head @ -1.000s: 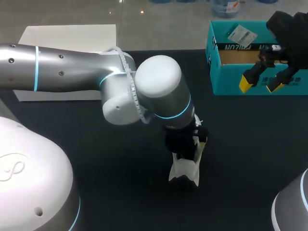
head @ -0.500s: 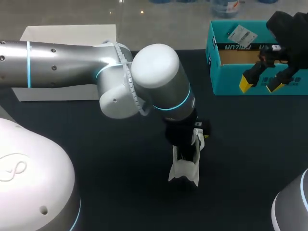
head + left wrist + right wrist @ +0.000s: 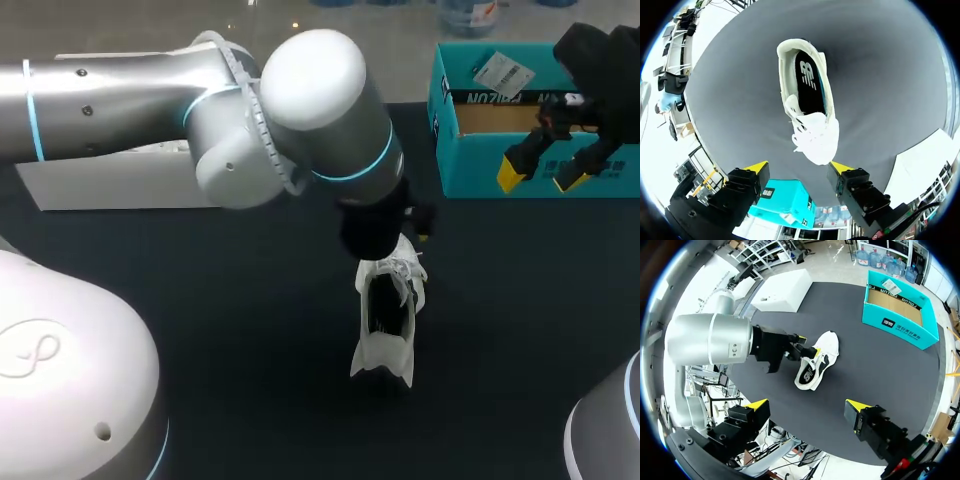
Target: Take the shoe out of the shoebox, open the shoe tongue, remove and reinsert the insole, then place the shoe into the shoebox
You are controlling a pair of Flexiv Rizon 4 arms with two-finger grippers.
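— Found the shoe [image 3: 385, 320]?
— Found it out on the dark table [image 3: 250, 350], upright on its sole, heel toward the robot, well apart from the teal shoebox [image 3: 470, 175].
— Looked like what?
— Looked white with a black patch on its side: low-cut, soft fabric upper, rounded toe, laces slack and bunched over the forefoot. From the left wrist, saw straight down into the mouth. Made out a dark insole [image 3: 807, 75] lying flat inside, with a light mark on it and a strip of teal lining along one side.
— And the shoebox?
— Took it for cardboard: teal outside, plain brown inside, rectangular, open at the top, with a white label at its far edge. Noticed a flat white box [image 3: 130, 180] at the table's far left too, matte and sharp-cornered.
— Checked the left gripper [image 3: 800, 167]?
— Checked. Hung just above the shoe's toe end, black fingers spread wide, yellow tips to either side of the toe, gripping nothing. Could not tell about any contact with the laces.
— Right gripper [image 3: 541, 177]?
— Spread wide as well, holding nothing, hovering over the shoebox's near wall in the head view.
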